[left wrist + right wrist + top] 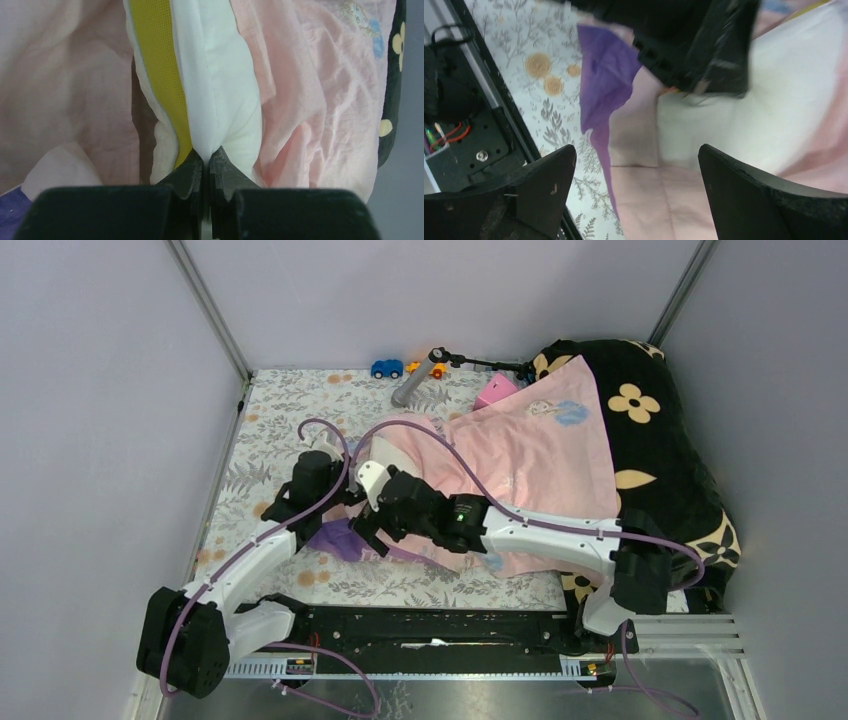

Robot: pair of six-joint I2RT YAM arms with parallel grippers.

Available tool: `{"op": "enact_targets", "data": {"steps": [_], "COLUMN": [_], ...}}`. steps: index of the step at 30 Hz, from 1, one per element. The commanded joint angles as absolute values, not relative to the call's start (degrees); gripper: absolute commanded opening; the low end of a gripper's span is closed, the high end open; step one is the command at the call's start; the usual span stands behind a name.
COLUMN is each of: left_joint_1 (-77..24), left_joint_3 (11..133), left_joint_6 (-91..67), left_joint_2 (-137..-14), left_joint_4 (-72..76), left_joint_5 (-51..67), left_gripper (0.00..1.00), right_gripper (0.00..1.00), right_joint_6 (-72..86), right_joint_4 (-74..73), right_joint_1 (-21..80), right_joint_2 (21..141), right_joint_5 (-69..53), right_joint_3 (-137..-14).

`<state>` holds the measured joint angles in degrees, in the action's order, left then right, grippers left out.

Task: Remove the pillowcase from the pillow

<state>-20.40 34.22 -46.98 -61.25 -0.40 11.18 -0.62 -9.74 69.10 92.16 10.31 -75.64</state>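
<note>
The pale pink pillowcase (530, 450) lies rumpled across the middle of the table, its purple inner patch (340, 540) showing at the near left end. In the left wrist view the cream-white pillow (220, 90) with its yellow edge trim (160, 75) sticks out of the pink pillowcase (320, 110). My left gripper (206, 155) is shut on the pillow's white edge. My right gripper (636, 160) stands open, wide, just above the pillowcase (674, 200) near its purple patch (604, 85), with the pillow (784, 100) beside it. Nothing is between its fingers. Both grippers sit close together at the case's open end (360, 515).
A black blanket with tan flowers (660, 440) is bunched under and right of the pillowcase. A blue toy car (387, 368), a grey tool (415, 385) and a pink object (495, 390) lie at the back. The floral tablecloth (270, 440) ends at a black rail (440, 625) in front.
</note>
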Motion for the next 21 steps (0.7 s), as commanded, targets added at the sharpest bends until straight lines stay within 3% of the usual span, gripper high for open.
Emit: {"op": "enact_targets", "data": {"steps": [1, 7, 14, 17, 21], "left_joint_1": [-20.39, -20.30, -19.79, -19.69, -19.69], "left_joint_3": [39.86, 43.15, 47.58, 48.69, 49.02], "left_joint_6": [-47.13, -46.22, -44.24, -44.32, -45.02], "left_joint_2": [-59.09, -60.26, -61.95, -61.36, -60.27], "left_joint_4": [5.72, 5.23, 2.31, 1.73, 1.63], "left_joint_5": [12.40, 11.84, 10.43, 10.57, 11.80], "left_gripper": [0.00, 0.00, 0.00, 0.00, 0.00], "right_gripper": [0.98, 0.94, 0.91, 0.90, 0.90], "right_joint_6": [1.81, 6.18, 10.50, 12.93, 13.96], "right_joint_4": [-7.55, -5.94, -5.85, -6.43, -5.70], "right_joint_1": [69.01, 68.99, 68.83, 65.05, 59.55], "right_joint_2": [93.31, 87.48, 76.01, 75.21, 76.97], "right_joint_5": [2.96, -5.21, -6.47, -5.13, -13.31], "right_joint_3": [-71.19, -60.51, -47.55, -45.15, -44.93]}}
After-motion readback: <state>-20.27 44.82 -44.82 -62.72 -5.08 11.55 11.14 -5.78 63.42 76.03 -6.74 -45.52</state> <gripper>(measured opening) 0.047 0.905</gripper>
